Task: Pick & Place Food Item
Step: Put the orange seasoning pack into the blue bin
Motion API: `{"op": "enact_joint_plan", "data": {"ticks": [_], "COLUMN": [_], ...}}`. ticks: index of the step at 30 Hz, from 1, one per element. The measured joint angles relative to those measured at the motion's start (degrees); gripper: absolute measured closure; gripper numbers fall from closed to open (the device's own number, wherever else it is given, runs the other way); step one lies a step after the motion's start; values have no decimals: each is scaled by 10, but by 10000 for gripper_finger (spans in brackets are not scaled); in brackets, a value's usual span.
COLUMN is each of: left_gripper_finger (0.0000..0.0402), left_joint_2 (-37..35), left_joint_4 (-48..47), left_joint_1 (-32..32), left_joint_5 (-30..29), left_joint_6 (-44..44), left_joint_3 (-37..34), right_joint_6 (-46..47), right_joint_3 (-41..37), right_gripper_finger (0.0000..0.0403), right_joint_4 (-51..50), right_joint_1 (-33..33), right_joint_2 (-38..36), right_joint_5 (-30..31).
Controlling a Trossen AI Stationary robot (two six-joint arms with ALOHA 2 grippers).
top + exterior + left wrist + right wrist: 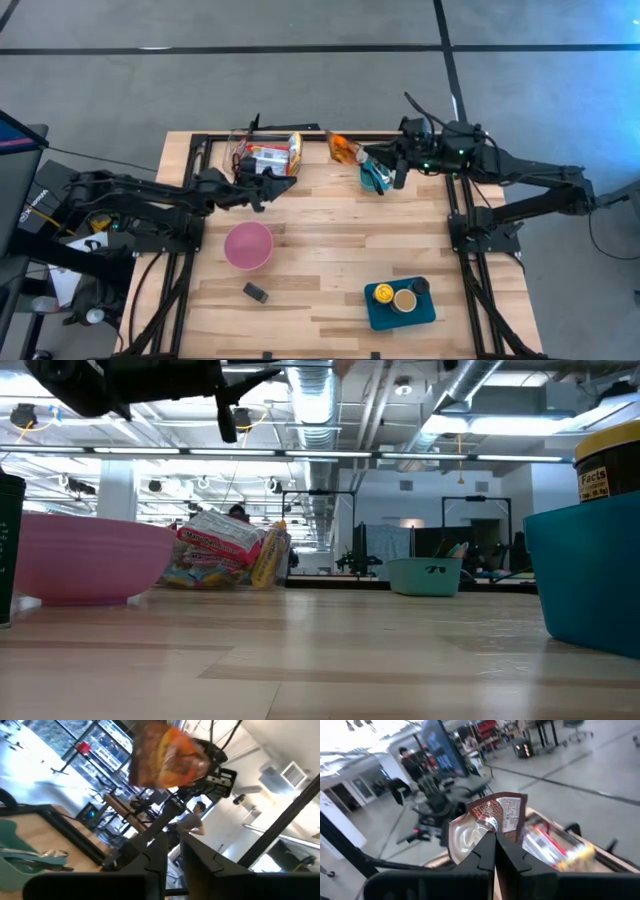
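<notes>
The left gripper (pixel 272 186) is held at 11 o'clock of the table (pixel 330 255), just beside a pile of packets (pixel 270 155). It is barely open, and nothing is seen in it. The packets in the pile are too jumbled to be counted.

One pink bowl (pixel 248 245) is set at 9 o'clock, and nothing is seen in it. One small black object (pixel 255 292) is found at 7 o'clock.

At 12 o'clock one orange-brown packet (pixel 490 822) is held above the table, clamped in the closed right gripper (pixel 494 839). Below that gripper, at 1 o'clock, one teal bin (pixel 376 181) is placed, and something metallic is seen in it.

At 5 o'clock one teal tray (pixel 400 315) is set. Three jars are held in it: one yellow-lidded (pixel 383 294), one tan-lidded (pixel 405 300), one dark (pixel 420 285).
</notes>
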Motion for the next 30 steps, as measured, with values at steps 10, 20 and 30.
{"op": "enact_joint_plan", "data": {"ticks": [10,20,30], "left_gripper_finger": [273,265,246], "left_joint_2": [60,70,70], "left_joint_4": [88,114,132], "left_joint_1": [19,19,19], "left_joint_5": [51,53,52], "left_joint_6": [-63,-64,-78], "left_joint_3": [1,1,1], "right_joint_6": [-1,-15,12], "right_joint_3": [0,0,0], "right_gripper_finger": [403,403,403], "right_joint_4": [73,151,182], "right_joint_1": [13,18,27], "right_joint_2": [53,89,101], "right_joint_5": [-17,-45,-60]}}
